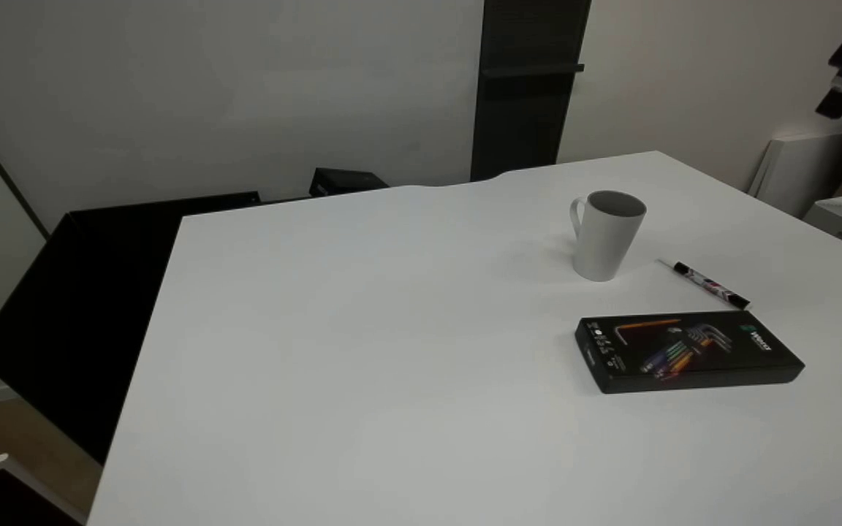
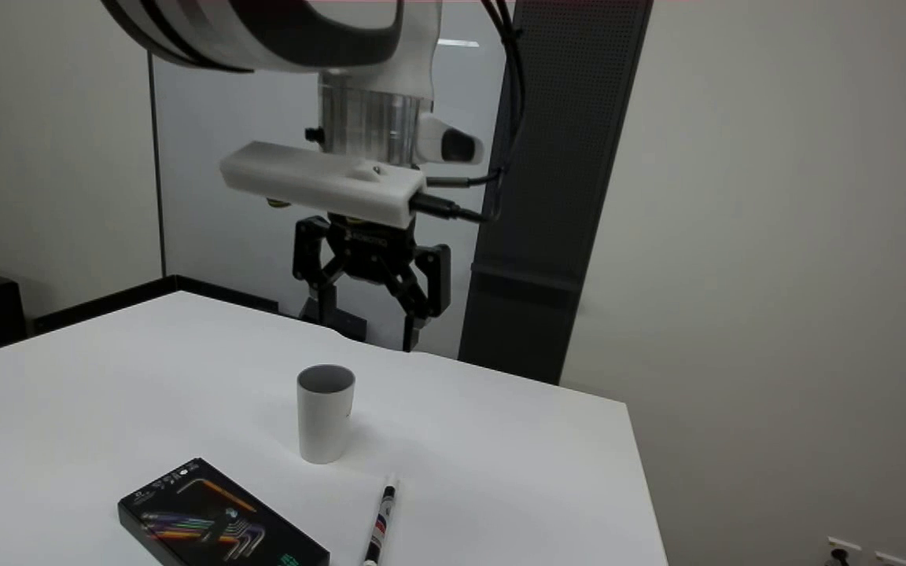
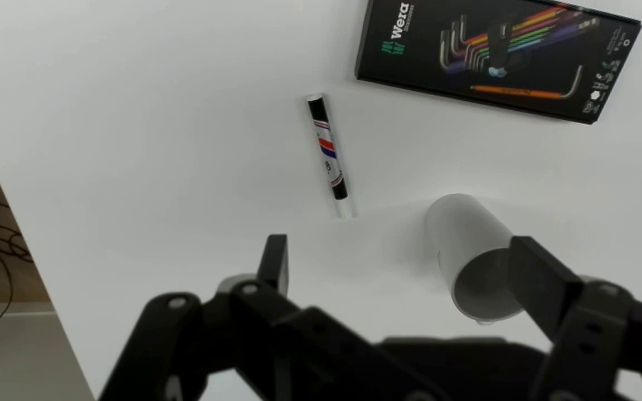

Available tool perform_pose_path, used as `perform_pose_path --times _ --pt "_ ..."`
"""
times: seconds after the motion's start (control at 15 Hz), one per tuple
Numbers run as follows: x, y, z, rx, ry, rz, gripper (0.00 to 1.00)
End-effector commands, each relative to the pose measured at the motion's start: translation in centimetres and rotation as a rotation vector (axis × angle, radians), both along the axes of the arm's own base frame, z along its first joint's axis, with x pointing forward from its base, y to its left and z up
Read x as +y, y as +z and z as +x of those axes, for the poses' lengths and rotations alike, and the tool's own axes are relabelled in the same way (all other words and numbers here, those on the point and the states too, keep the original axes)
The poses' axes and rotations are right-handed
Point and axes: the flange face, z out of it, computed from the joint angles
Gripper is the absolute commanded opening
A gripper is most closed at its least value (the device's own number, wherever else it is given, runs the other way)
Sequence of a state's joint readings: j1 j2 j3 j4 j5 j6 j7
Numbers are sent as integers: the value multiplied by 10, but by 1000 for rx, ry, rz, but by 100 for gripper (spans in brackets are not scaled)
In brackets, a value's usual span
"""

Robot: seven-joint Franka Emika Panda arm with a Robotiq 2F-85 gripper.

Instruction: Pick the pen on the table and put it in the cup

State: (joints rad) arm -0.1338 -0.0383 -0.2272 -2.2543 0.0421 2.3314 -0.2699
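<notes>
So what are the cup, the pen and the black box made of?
The cup: probably ceramic, with a mug's handle and smooth, dull-looking sides; plastic is possible.
The pen: likely smooth plastic; its pale tip looks a bit see-through, though the barrel might be metal.
The black box: probably card, smooth, with crisp edges and printed pictures.

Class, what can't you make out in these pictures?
Light grey cylindrical cup: part of its rim, behind the black claw, wrist view.
Flat black rectangular box: near end, cut off by the bottom edge in an exterior view.
Slim striped black pen: lettering, too small to read in an exterior view.
</notes>
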Motion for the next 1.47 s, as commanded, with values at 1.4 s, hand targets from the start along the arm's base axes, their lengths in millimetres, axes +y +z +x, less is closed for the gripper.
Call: perform_pose_path --times 1.4 --pt "-32 -101 53 106 0 -41 100"
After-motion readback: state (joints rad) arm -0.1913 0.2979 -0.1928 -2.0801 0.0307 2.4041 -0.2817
